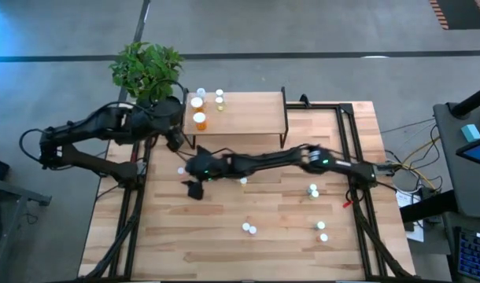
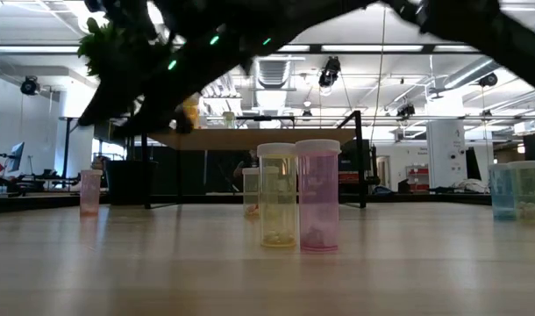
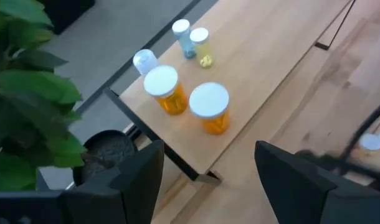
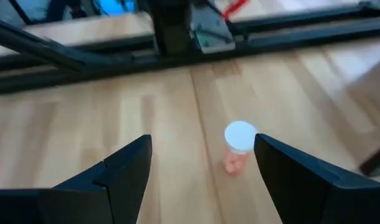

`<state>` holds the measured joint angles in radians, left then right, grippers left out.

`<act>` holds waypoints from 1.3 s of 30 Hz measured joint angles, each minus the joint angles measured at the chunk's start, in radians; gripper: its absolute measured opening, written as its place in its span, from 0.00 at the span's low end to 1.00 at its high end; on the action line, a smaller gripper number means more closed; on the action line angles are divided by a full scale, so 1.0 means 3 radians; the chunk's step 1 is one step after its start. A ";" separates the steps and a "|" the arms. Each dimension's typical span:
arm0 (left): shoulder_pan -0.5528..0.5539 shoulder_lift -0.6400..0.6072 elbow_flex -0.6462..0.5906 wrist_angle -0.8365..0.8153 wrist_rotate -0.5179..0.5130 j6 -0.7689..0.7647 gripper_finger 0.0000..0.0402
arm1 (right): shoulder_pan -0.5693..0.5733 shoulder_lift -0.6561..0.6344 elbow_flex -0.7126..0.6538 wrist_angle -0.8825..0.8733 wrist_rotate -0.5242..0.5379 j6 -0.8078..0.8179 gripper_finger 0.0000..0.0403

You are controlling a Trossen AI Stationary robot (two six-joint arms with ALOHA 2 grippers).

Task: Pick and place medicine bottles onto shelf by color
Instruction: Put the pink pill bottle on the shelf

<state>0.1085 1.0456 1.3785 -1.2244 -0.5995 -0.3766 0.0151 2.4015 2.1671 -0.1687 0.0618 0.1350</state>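
two large orange pill bottles with white caps (image 3: 190, 98) stand at the plant-side end of the small light-wood shelf on black metal legs (image 1: 252, 112), with a pale blue bottle (image 3: 182, 37) and a yellow bottle (image 3: 202, 46) just beyond them. the left gripper (image 3: 209, 174) hangs beside that shelf end, fingers wide and empty. the right gripper (image 4: 202, 163), reaching out from the shelf's front edge, is spread wide over a small pink white-capped bottle (image 4: 238, 147) on the wooden tabletop (image 1: 271, 212).

From the low view my arms are dark blurs hiding a small part of the shelf (image 2: 250, 138). The pink bottle (image 4: 238, 148) ahead of my right pincer (image 4: 202, 171) is blurred; its contents are unreadable.
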 joint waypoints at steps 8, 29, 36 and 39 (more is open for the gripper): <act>0.0003 -0.0139 -0.0105 0.0000 0.0016 0.0231 0.59 | -0.0045 0.0514 0.0277 0.0234 0.0240 0.0367 0.67; -0.0003 -0.0115 -0.0533 -0.0156 0.0763 -0.0328 0.59 | -0.0183 0.0267 0.0172 -0.0505 0.0020 -0.0369 0.63; -0.0008 -0.0052 -0.1134 -0.0055 0.1578 -0.0710 0.59 | -0.0232 -0.0276 0.0071 -0.1291 -0.0569 -0.0655 0.57; -0.0010 0.0046 -0.1394 0.0218 0.1658 -0.0731 0.59 | -0.0267 -0.0552 -0.0125 -0.1366 -0.0655 -0.0691 0.55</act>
<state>0.1055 1.0593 0.9602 -1.1590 -0.1022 -0.5961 -0.0651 2.2359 2.1295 -0.5785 -0.1348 -0.0722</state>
